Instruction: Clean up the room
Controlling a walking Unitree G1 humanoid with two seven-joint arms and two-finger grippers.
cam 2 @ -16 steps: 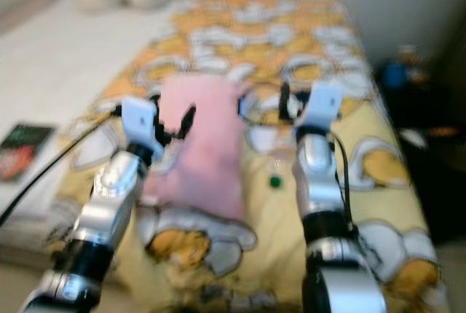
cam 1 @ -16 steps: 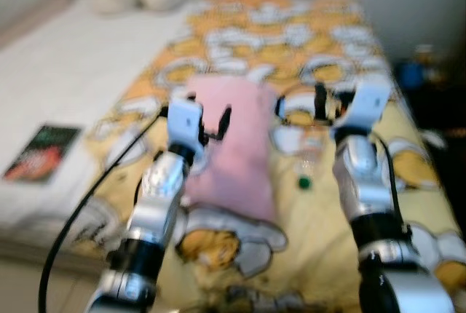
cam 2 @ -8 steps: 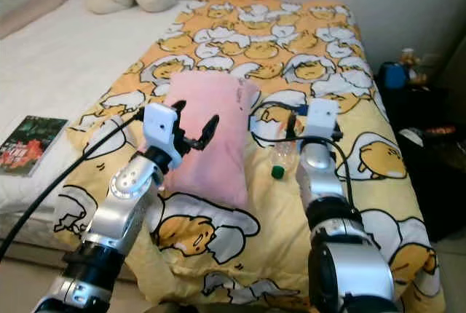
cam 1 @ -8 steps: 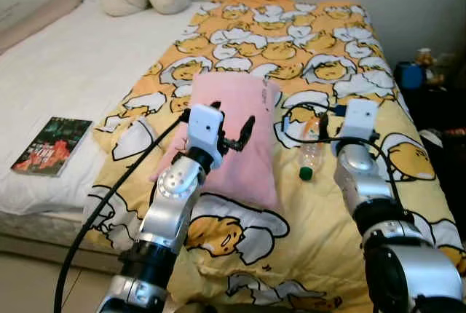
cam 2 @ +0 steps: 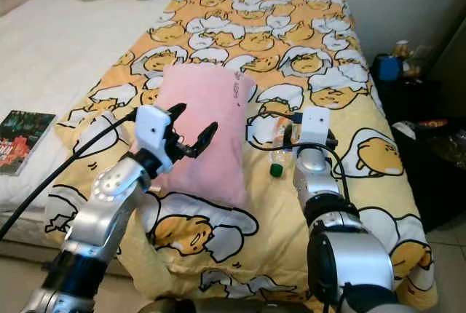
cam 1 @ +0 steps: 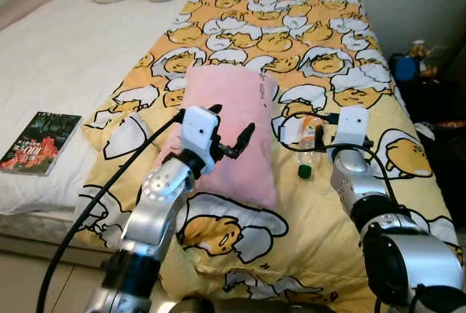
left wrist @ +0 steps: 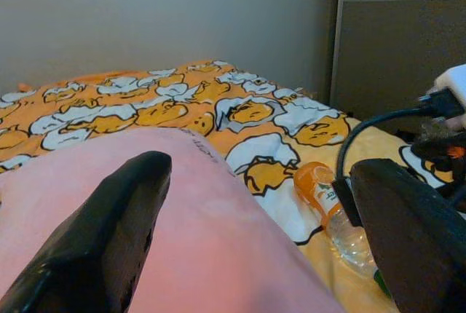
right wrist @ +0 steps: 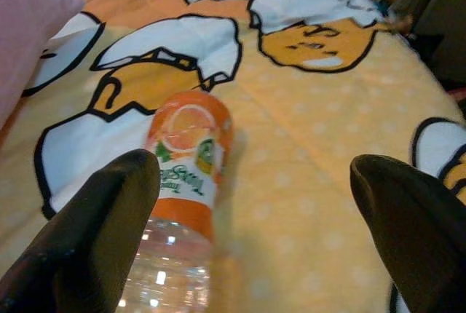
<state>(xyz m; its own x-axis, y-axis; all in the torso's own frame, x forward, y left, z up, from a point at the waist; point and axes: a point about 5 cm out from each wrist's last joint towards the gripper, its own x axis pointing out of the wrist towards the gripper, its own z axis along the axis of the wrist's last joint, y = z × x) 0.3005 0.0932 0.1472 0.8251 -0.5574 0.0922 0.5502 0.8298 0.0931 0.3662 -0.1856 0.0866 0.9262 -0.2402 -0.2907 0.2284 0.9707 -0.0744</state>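
Pink pillow [cam 1: 229, 127] is lying beside bottle [right wrist: 178, 204], crowding its left flank. Yellow blanket [right wrist: 306, 182] is lying bare on the bottle's right.

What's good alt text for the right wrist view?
The right gripper, fingers wide open, hovers just above a clear plastic bottle with an orange label lying on a yellow cartoon-egg blanket. A pink pillow edges one corner.

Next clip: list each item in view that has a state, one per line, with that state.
Clear plastic bottle with orange label: lying on its side, green cap on.
Pink pillow: lying flat on the quilt.
Dark-covered book: closed, flat on the white sheet.
Left pincer: open, over the pillow.
Right pincer: open, at the bottle.
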